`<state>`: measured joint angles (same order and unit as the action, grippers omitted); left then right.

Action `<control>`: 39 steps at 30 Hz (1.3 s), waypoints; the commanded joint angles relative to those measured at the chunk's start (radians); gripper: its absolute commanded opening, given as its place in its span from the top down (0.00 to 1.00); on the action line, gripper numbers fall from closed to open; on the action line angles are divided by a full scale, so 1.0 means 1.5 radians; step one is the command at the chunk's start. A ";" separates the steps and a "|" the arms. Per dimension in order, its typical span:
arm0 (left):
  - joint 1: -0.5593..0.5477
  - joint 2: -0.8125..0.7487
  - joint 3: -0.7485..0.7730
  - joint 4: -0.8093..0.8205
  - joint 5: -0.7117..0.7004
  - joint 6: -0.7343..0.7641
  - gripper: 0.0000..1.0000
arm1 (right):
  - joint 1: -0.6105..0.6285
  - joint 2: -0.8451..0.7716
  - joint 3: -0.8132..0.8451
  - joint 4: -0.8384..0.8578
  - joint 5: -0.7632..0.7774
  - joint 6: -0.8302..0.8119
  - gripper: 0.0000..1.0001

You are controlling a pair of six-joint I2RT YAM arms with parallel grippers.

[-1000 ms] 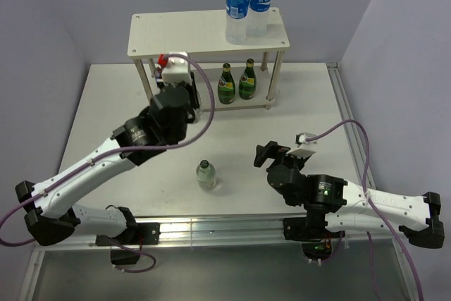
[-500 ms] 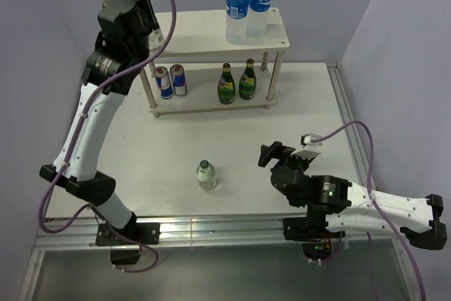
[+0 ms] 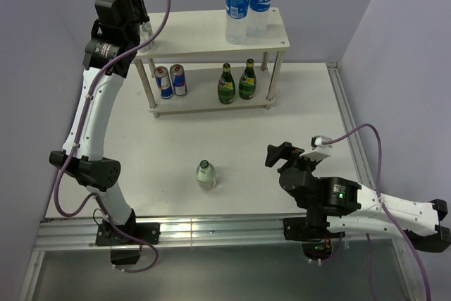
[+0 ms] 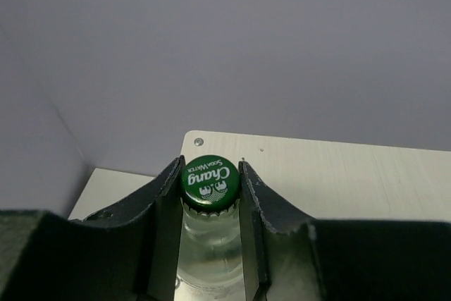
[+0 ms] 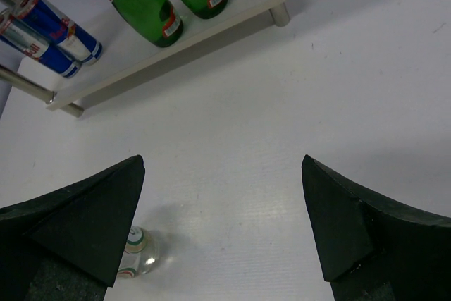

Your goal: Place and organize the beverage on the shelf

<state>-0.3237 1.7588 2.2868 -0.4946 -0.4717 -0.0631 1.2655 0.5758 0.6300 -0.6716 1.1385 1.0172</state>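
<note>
My left gripper (image 3: 143,32) is shut on a clear soda-water bottle with a green cap (image 4: 209,182), its fingers (image 4: 161,206) pressed against the neck on both sides. It holds the bottle upright at the left end of the shelf's top board (image 3: 197,33), near the screwed corner (image 4: 296,174). I cannot tell whether the bottle rests on the board. A second clear bottle (image 3: 205,174) stands on the table and shows in the right wrist view (image 5: 137,250). My right gripper (image 3: 280,154) is open and empty (image 5: 222,223), to the right of that bottle.
Two blue-labelled water bottles (image 3: 246,5) stand on the top board's right end. On the lower tier (image 5: 176,44) stand two blue cans (image 3: 171,80) and two green bottles (image 3: 236,82). Purple walls close in on the left and at the back.
My left arm has swung up from in front of the lower tier to the left end of the top board. My right arm has drifted a little right.
</note>
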 commanded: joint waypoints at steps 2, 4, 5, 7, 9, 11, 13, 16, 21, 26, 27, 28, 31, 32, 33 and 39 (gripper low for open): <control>-0.001 -0.004 0.039 0.122 0.029 0.007 1.00 | 0.003 0.008 0.003 -0.013 0.035 0.024 0.00; -0.001 -0.002 0.037 0.128 0.034 0.002 1.00 | 0.003 0.008 0.003 -0.009 0.034 0.025 0.00; -0.001 0.002 0.039 0.129 0.036 0.003 1.00 | 0.003 0.009 0.000 -0.006 0.035 0.024 0.00; -0.001 0.008 0.040 0.133 0.036 0.008 1.00 | 0.003 0.010 0.000 -0.004 0.034 0.024 0.00; -0.001 0.014 0.041 0.135 0.037 0.014 1.00 | 0.003 0.011 -0.001 -0.005 0.034 0.028 0.00; -0.001 0.016 0.034 0.137 0.033 0.014 1.00 | 0.003 0.010 -0.002 -0.009 0.034 0.032 0.00; -0.001 0.016 0.029 0.138 0.031 0.013 0.95 | 0.003 0.008 -0.004 -0.010 0.034 0.035 0.00; -0.001 0.012 0.016 0.144 0.030 0.013 0.73 | 0.003 0.006 -0.004 -0.012 0.035 0.035 0.00; -0.001 0.007 -0.002 0.152 0.032 0.016 0.43 | 0.004 0.003 -0.004 -0.015 0.037 0.035 0.00; -0.002 0.006 -0.010 0.154 0.034 0.017 0.29 | 0.003 0.004 -0.004 -0.015 0.039 0.034 0.01; -0.001 0.005 -0.013 0.155 0.034 0.018 0.29 | 0.003 0.003 -0.004 -0.015 0.039 0.033 0.01; -0.001 0.003 -0.017 0.158 0.032 0.018 0.28 | 0.003 0.003 -0.004 -0.015 0.039 0.033 0.00; -0.002 -0.006 -0.027 0.159 0.028 0.019 0.24 | 0.003 0.003 -0.005 -0.015 0.039 0.034 0.00; -0.002 -0.013 -0.029 0.156 0.026 0.019 0.21 | 0.003 0.004 -0.004 -0.015 0.039 0.033 0.00; -0.002 -0.019 -0.031 0.155 0.025 0.017 0.21 | 0.004 0.005 -0.004 -0.014 0.039 0.033 0.00; -0.002 -0.098 -0.102 0.161 0.016 0.006 0.14 | 0.003 0.007 -0.009 -0.009 0.040 0.034 0.00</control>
<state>-0.3241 1.7283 2.1532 -0.3000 -0.4408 -0.0528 1.2655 0.5865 0.6289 -0.6819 1.1446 1.0405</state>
